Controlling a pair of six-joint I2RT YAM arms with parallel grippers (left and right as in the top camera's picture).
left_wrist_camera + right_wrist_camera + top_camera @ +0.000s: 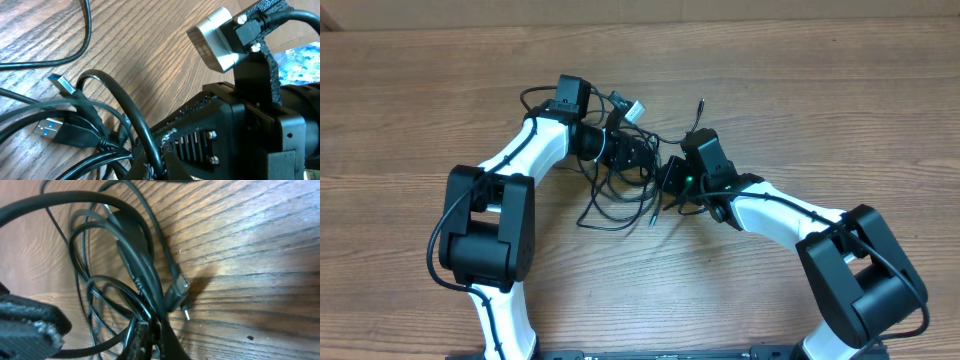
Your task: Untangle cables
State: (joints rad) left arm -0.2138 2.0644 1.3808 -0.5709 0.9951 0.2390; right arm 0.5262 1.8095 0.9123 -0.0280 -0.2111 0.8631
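The cables (pixel 612 205) are a tangle of thin black cords on the wooden table, between my two grippers. My left gripper (pixel 642 158) reaches in from the upper left and is shut on one black cord (pixel 131 117). USB plugs (pixel 54 131) with blue inserts lie beside it. My right gripper (pixel 669 184) reaches in from the right. In the right wrist view it (pixel 159 342) is shut beside a few cords of the bundle (pixel 130 265). A small plug (pixel 176 294) with a metal pin rests just past its tips.
The wooden table (pixel 800 90) extends all around. A loose cord end (pixel 701 104) points toward the far edge, and a pale camera sits near my left wrist. The right arm's silver camera block (pixel 215 37) sits close to my left gripper.
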